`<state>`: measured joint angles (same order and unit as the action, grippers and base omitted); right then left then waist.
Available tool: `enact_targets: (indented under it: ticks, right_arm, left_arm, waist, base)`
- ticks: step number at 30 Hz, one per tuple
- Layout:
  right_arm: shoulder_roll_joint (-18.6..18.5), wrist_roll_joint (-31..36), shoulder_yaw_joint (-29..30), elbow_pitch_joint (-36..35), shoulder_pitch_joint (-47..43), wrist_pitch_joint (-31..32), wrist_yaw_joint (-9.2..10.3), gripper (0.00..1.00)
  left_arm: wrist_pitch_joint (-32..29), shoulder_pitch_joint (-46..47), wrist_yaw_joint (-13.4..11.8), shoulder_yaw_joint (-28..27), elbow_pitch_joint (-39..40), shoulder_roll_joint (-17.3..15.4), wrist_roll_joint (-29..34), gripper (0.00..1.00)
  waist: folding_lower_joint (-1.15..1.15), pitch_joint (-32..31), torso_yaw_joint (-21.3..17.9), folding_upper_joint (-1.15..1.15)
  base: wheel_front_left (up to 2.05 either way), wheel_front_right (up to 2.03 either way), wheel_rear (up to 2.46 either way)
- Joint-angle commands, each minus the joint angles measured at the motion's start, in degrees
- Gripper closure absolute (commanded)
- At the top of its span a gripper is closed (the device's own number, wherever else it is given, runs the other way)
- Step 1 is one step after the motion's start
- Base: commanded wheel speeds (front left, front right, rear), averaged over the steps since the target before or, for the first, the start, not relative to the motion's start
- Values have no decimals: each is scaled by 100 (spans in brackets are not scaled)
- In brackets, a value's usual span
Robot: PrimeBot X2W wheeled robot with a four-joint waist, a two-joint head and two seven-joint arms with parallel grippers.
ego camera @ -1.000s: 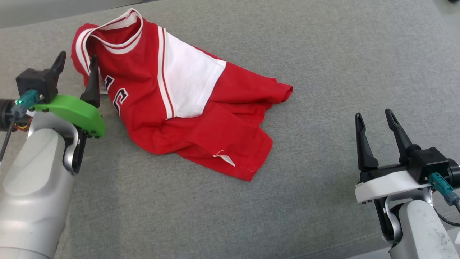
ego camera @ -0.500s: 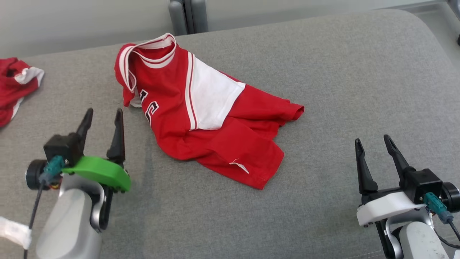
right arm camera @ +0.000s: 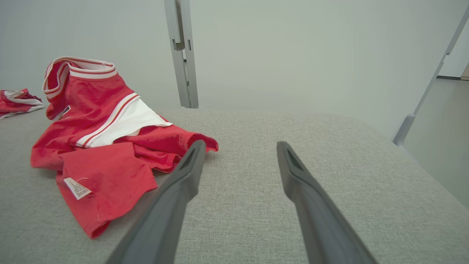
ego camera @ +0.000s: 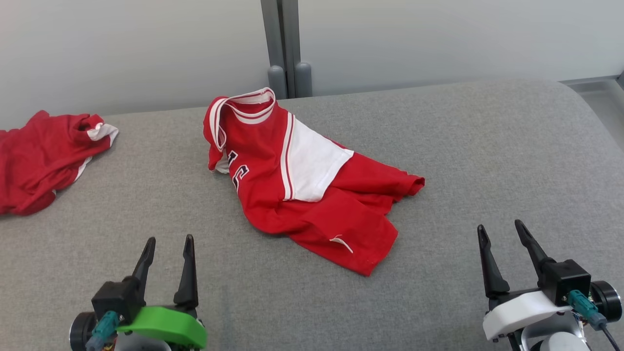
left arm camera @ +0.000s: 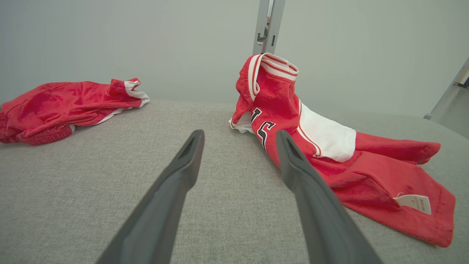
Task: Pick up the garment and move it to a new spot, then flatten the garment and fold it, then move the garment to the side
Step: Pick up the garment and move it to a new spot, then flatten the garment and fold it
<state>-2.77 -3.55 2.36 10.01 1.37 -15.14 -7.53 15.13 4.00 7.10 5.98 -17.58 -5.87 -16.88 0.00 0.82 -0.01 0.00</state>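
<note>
The red-and-white jersey (ego camera: 302,180) lies crumpled mid-frame on the grey table (ego camera: 487,161). The left hand (ego camera: 168,239) at lower left and the right hand (ego camera: 499,225) at lower right are both spread, empty and clear of it. To lift it cleanly, I would pinch the raised collar (ego camera: 243,100) with the left and the near hem (ego camera: 363,265) by the tag (ego camera: 341,241) with the right.

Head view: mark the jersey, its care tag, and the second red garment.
jersey (ego camera: 312,165), head view, on its white side panel.
care tag (ego camera: 341,242), head view, middle of the white tag.
second red garment (ego camera: 39,161), head view, on its red body.
</note>
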Motion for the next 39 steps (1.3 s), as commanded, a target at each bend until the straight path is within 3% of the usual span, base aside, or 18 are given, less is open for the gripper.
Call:
enact_targets:
  ticks: [1, 12, 39]
  right_arm:
    - [-21, -35, -15, 27, -125, -2, 8, 0]
    - [-21, -155, -58, 113, -246, -2, 8, 0]
    - [-22, -184, -94, 189, -148, -2, 8, 0]
  left_arm:
    - [4, -203, 18, -44, 79, 42, 126, 0]
    - [4, -865, 31, -367, 386, 264, 202, 0]
    - [4, -768, 48, -277, 224, 297, 75, 0]
  waist:
    - [0, -153, 61, 0]
    - [0, -242, 27, 0]
    - [0, -156, 38, 0]
  base:
    - [0, 0, 0]
    - [0, 0, 0]
    - [0, 0, 0]
